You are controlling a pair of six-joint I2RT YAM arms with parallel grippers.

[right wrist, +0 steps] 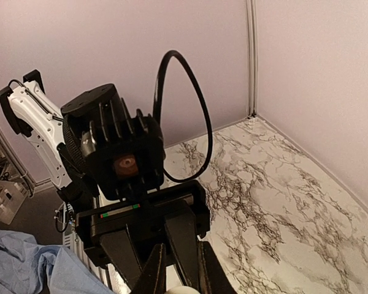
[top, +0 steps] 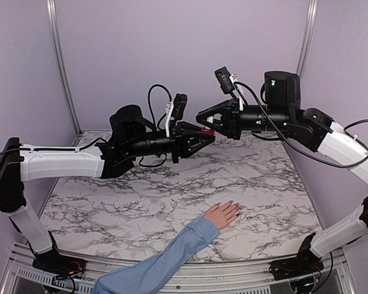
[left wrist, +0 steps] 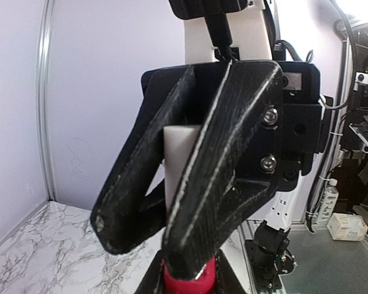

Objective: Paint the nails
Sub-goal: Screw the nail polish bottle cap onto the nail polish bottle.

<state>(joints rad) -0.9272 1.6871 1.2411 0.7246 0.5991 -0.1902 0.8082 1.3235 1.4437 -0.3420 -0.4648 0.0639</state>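
A light-skinned hand (top: pixel 222 214) with a light blue sleeve (top: pixel 165 260) lies palm down on the marble table (top: pixel 141 202). Its nails (top: pixel 235 207) are too small to make out. My two grippers meet in mid-air above the table's middle. My left gripper (top: pixel 203 136) is shut on the small red nail-polish bottle (top: pixel 207 130), which shows at the bottom of the left wrist view (left wrist: pixel 190 278). My right gripper (top: pixel 202 117) is shut on the bottle's white cap (left wrist: pixel 181 159), whose tip also shows in the right wrist view (right wrist: pixel 184 290).
Lilac walls enclose the table at the back and sides. Metal corner posts (top: pixel 61 67) stand at the back. Light blue cloth (right wrist: pixel 24 263) shows low left in the right wrist view. A black cable (right wrist: pixel 196 104) loops off the left arm.
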